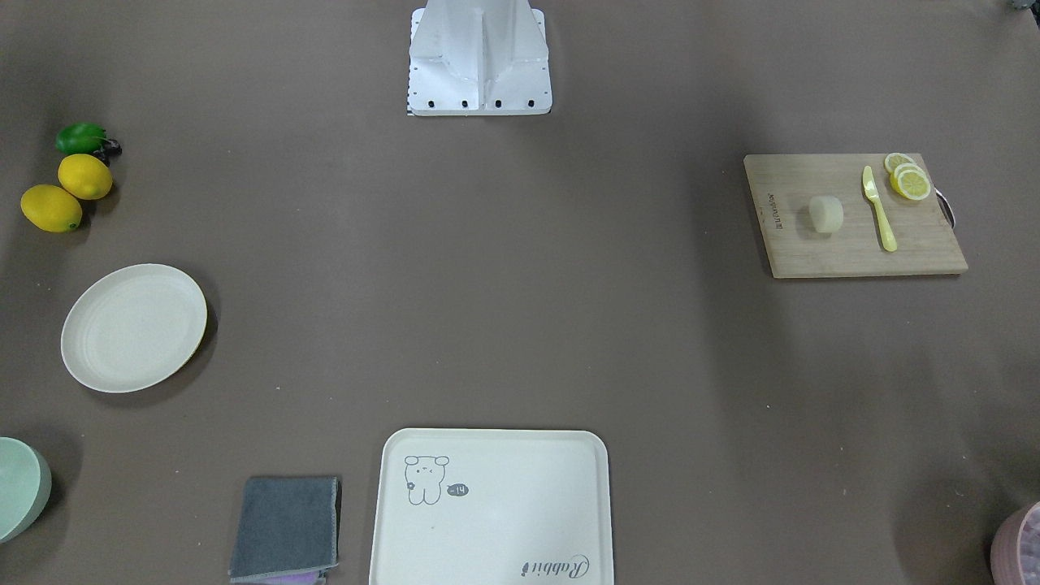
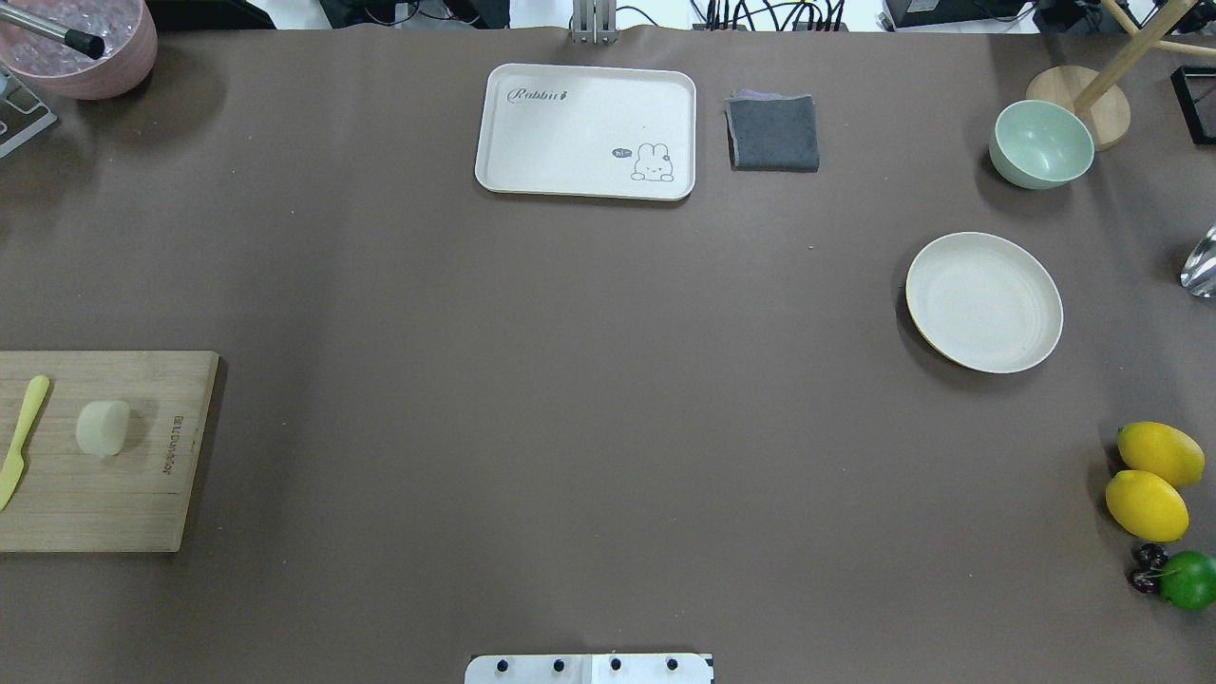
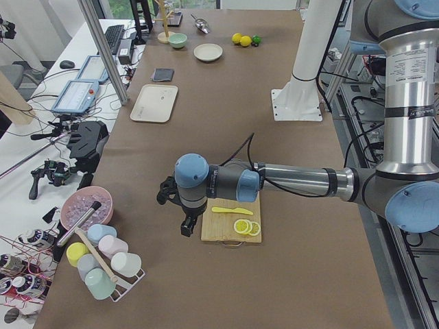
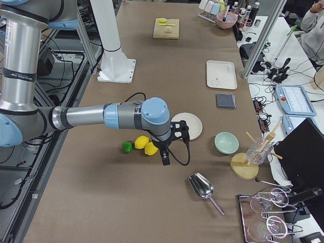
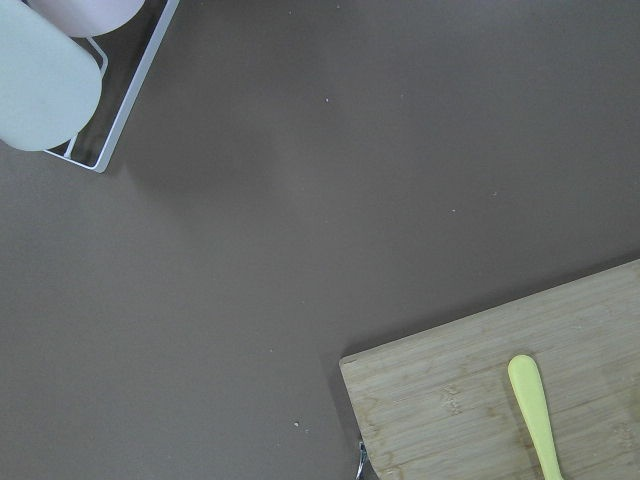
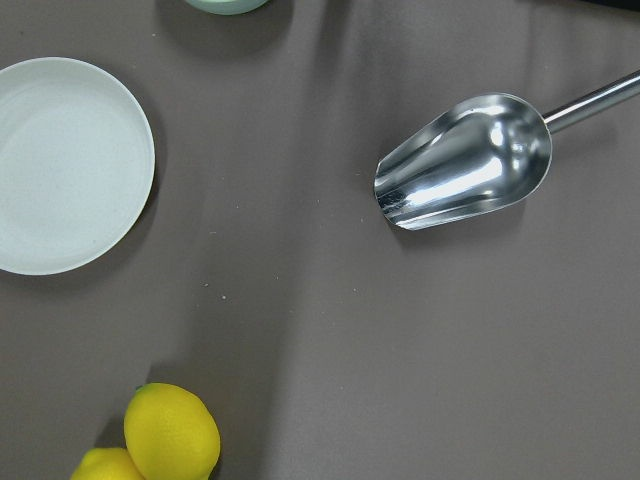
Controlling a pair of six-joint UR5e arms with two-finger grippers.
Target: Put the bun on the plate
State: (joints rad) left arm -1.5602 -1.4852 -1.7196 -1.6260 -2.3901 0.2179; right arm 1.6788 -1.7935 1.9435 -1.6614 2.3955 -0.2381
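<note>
The bun (image 1: 826,214), a small pale rounded lump, lies on a wooden cutting board (image 1: 845,256) at my left end of the table, seen from overhead as bun (image 2: 103,427). The round cream plate (image 2: 983,301) sits bare far across the table on my right side, plate (image 1: 134,327), also plate (image 6: 65,165). My left gripper (image 3: 185,225) hangs beyond the board's outer end, away from the bun. My right gripper (image 4: 165,159) hovers past the plate (image 4: 192,125), beside the lemons. Only the side views show either gripper, and both are open.
A yellow-green knife (image 1: 879,210) and lemon slices (image 1: 907,179) share the board. Two lemons (image 2: 1151,480) and a lime (image 2: 1189,579) lie near the plate, with a green bowl (image 2: 1040,144), a metal scoop (image 6: 465,162), a cream tray (image 2: 586,131), a grey cloth (image 2: 773,132) and a cup rack (image 3: 103,264).
</note>
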